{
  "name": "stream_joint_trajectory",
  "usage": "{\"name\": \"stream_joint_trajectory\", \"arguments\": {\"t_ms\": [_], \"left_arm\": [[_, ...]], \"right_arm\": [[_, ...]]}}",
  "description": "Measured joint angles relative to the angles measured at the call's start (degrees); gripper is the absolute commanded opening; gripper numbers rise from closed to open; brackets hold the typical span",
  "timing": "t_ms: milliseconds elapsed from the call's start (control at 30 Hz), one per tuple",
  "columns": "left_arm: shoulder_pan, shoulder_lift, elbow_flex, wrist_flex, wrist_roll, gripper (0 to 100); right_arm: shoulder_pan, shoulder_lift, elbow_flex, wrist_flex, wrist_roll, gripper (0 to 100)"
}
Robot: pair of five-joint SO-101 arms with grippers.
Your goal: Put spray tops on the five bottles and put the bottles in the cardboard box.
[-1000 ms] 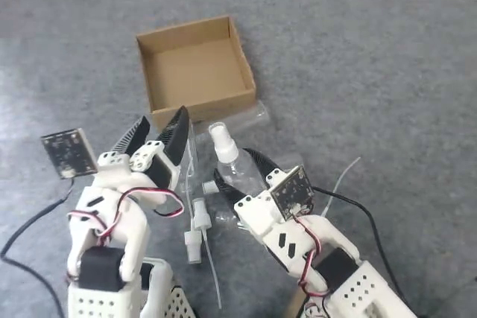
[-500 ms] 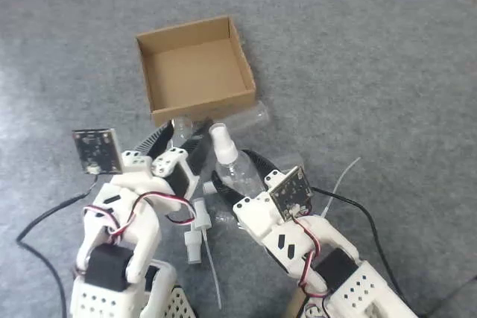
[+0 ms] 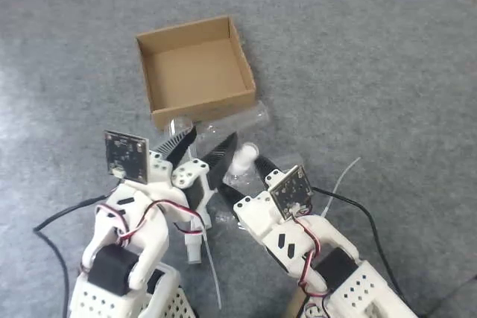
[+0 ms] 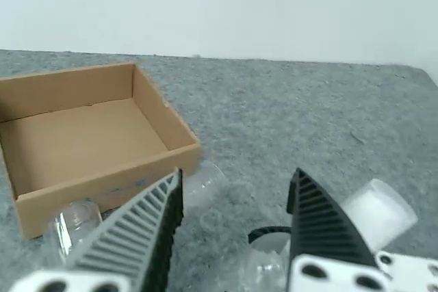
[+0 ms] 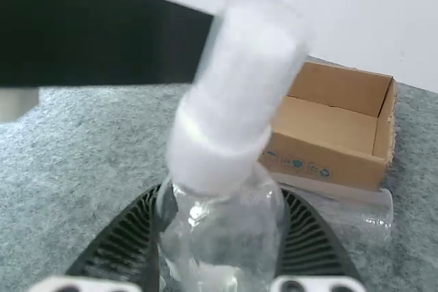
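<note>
- Held bottle [image 3: 237, 175]: clear plastic, tilted, lower centre of the high view, with a white spray top [image 3: 246, 156] on its neck
- Right gripper [image 3: 242, 178]: clamped round the held bottle's body, a jaw on either side
- Left gripper [image 3: 214, 138]: jaws spread wide with nothing between them, just left of the spray top and apart from it
- Step in hand, as judged: seating the spray top; the left gripper would do best to close squarely on the cap, not the neck, while the right holds the slick bottle steady against the twist
- Loose spray tops [image 3: 195, 237]: dip tubes attached, lying on the carpet [image 3: 373, 72] between the two arm bases, bottom centre
- Lying bottles [image 3: 250, 115]: uncapped, on their sides against the front wall of the box, centre of frame
- Cardboard box [image 3: 209, 106]: open-topped, upper centre-left; no bottle inside yet, so most of the task remains
- Room to move: open carpet at right and upper right; the box's front wall is crowded by the lying bottles, so coming in over the rim from above looks safest
</note>
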Motion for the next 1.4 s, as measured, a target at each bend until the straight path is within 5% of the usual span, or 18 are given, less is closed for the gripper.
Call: {"name": "stream_joint_trajectory", "arguments": {"t_ms": [433, 933, 1200, 1400], "left_arm": [[1.5, 0.0, -0.2, 0.9, -1.3, 24], [-28.7, 0.2, -2.3, 1.5, -1.8, 24], [-36.5, 0.4, 5.3, 1.4, -1.8, 24], [-38.7, 0.5, 16.7, -8.4, -2.5, 24]], "right_arm": [[1.4, 0.0, 0.0, 0.0, 0.2, 7.7], [5.1, -0.1, 0.0, -0.1, 0.1, 8.0], [6.8, -0.1, 0.0, -0.1, 0.1, 8.0], [6.8, -0.1, 0.0, -0.1, 0.1, 8.0]]}}
